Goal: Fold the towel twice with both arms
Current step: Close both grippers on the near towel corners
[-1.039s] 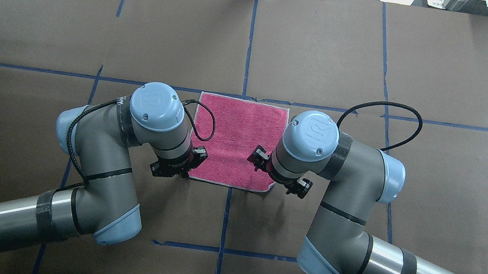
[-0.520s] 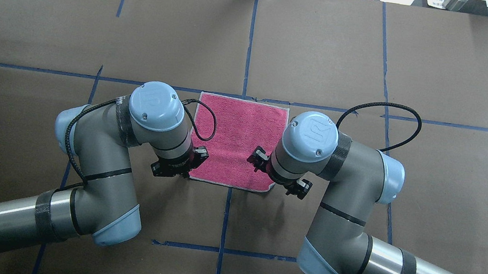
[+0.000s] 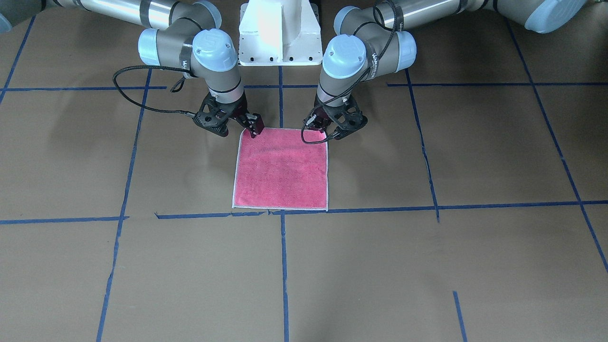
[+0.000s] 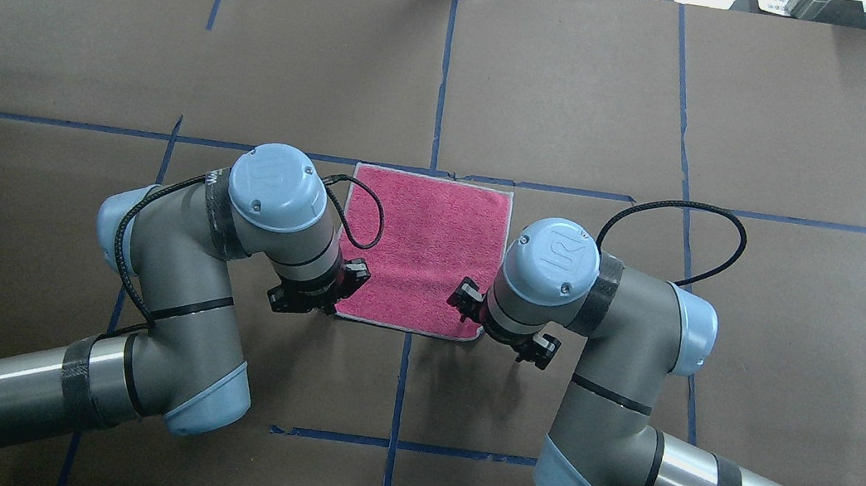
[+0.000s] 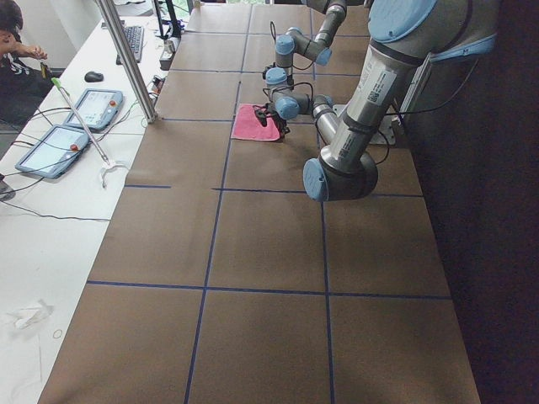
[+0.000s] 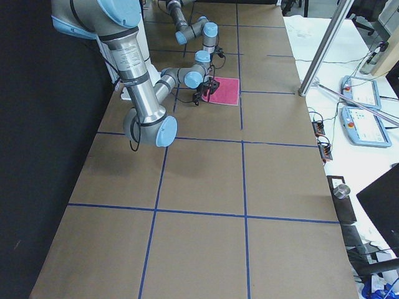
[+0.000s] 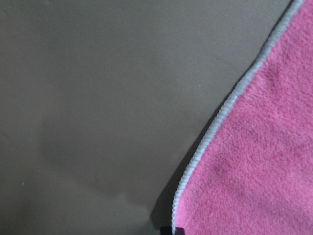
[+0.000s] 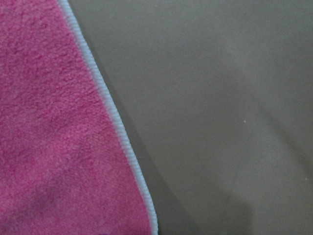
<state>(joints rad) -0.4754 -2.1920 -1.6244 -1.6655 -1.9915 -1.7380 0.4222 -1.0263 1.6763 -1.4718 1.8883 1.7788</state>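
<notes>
The towel (image 3: 280,171) lies flat and unfolded on the brown table, pink face up, with its pale edging all round; it also shows in the overhead view (image 4: 424,250). My left gripper (image 3: 327,135) points down at the towel's near corner on my left side. The left wrist view shows the edging (image 7: 215,127) very close, with a black fingertip at the bottom. My right gripper (image 3: 253,130) points down at the other near corner, and its wrist view shows the edging (image 8: 117,127) close up. My left gripper is shut, but I cannot tell whether my right gripper is open or shut.
The table is covered in brown paper with a grid of blue tape lines (image 4: 443,77). The white pedestal base (image 3: 279,33) stands just behind the towel. Operator desks with tablets (image 5: 80,126) run along the table's far side.
My right arm has moved a little back toward the robot's base, onto the towel's near right corner. My left arm and the towel have stayed in place.
</notes>
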